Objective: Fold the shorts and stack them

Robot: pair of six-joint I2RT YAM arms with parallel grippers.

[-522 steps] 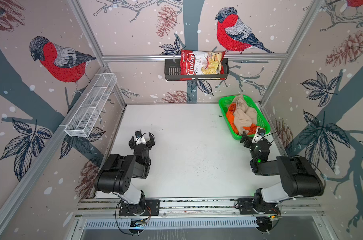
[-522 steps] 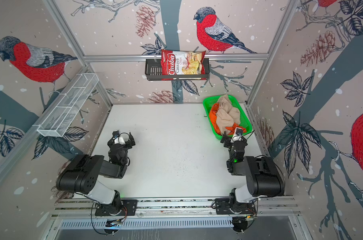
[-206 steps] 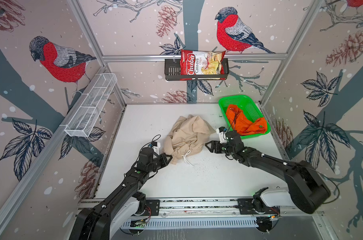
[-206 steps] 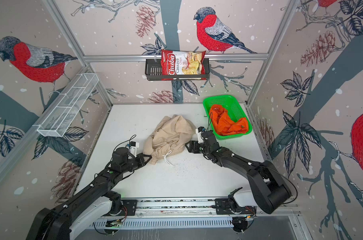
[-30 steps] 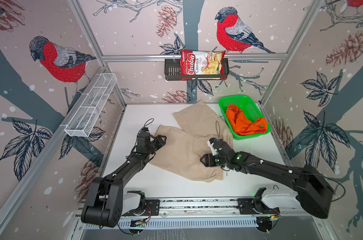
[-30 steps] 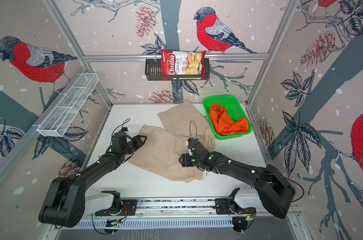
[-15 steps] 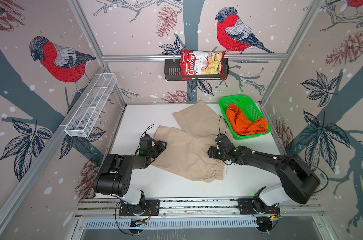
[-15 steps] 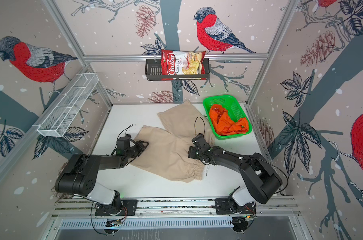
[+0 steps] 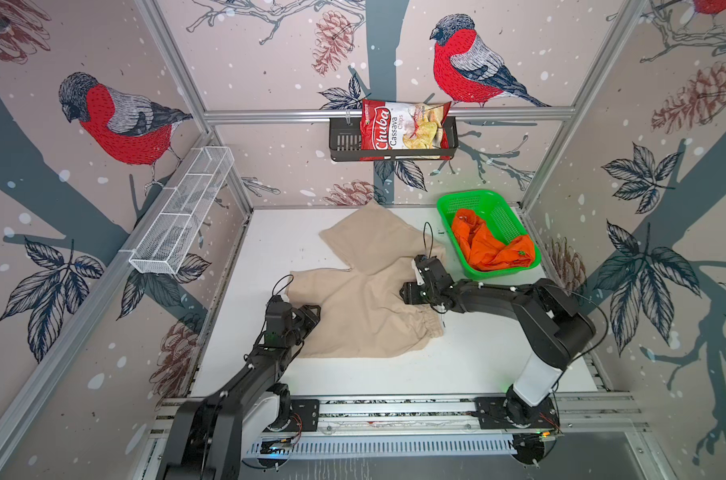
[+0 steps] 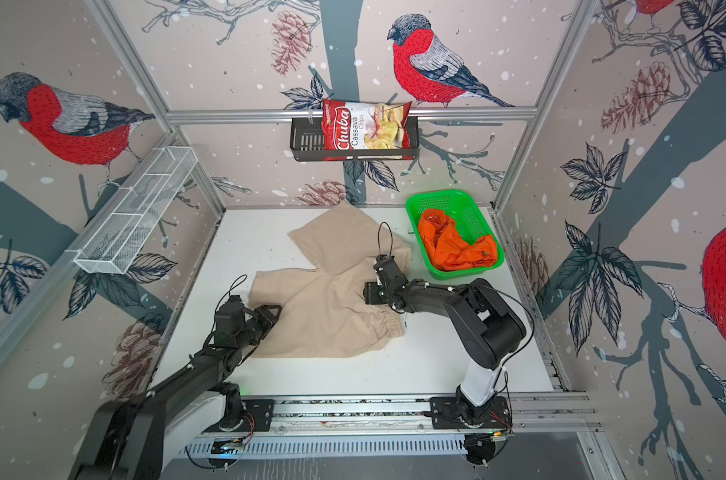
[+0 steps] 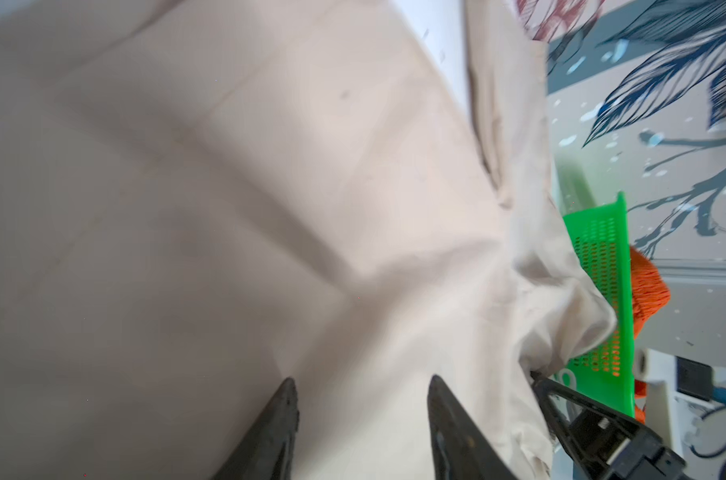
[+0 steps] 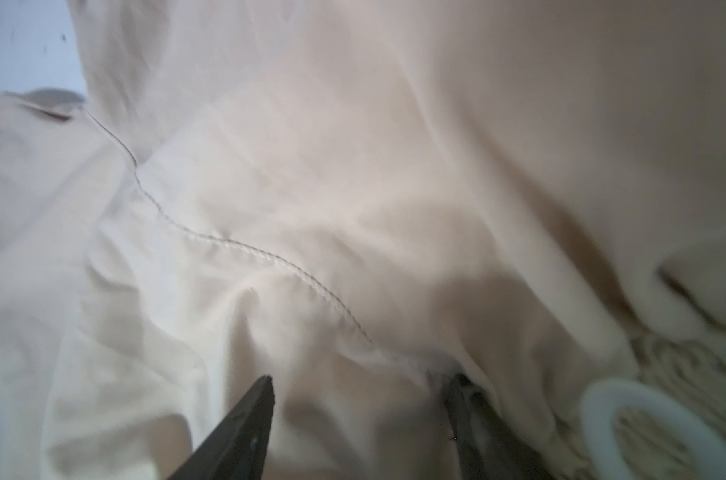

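Left gripper [image 11: 361, 379], right gripper [image 12: 361, 377] over beige shorts [image 9: 361, 307], jaws apparently apart.

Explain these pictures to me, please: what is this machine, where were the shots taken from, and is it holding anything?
It is a robot with two black arms, each ending in a two-fingered gripper. The two wide pictures come from one camera pair looking down on the white table. The two close-ups come from small cameras on the arms' wrists, looking past the fingers. Beige shorts lie spread on the table; orange shorts lie crumpled in a green basket at the far right. The left gripper and the right gripper both sit at the beige cloth with jaws apart, so nothing looks clamped.
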